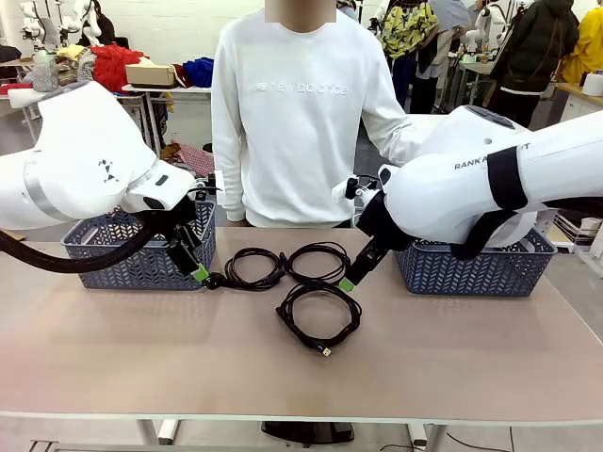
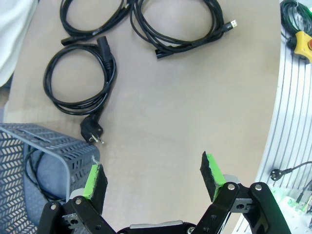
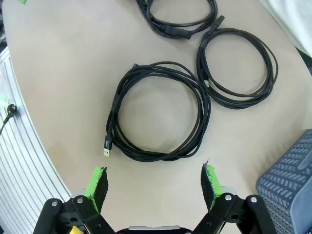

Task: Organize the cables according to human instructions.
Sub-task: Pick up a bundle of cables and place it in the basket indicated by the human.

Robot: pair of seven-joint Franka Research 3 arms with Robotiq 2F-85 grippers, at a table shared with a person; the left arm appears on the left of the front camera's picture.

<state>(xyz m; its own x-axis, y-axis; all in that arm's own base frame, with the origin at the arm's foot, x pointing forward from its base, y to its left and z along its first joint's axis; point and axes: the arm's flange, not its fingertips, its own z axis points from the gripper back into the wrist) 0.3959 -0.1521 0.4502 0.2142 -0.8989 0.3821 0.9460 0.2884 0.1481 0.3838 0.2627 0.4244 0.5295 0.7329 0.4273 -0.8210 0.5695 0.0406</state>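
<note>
Three black coiled cables lie on the tan table between my grippers: one with a chunky plug (image 1: 252,266) (image 2: 80,78), one beside it (image 1: 318,261) (image 3: 239,68), and a larger one nearer me (image 1: 320,315) (image 3: 158,117) with a small silver connector (image 3: 106,146). Another black cord (image 2: 28,163) lies inside the left basket (image 1: 141,252). My left gripper (image 1: 195,268) (image 2: 153,178) hangs open by that basket's corner, near the plug (image 2: 92,131). Above the large coil's edge, my right gripper (image 1: 350,278) (image 3: 155,183) is open and holds nothing. The human (image 1: 292,113) in a white sweatshirt stands at the far side.
A second blue-grey basket (image 1: 476,266) (image 3: 290,180) stands at the right. The near edge of the table (image 1: 188,367) is bare. Both baskets sit close to the grippers. Other people and tables show far behind.
</note>
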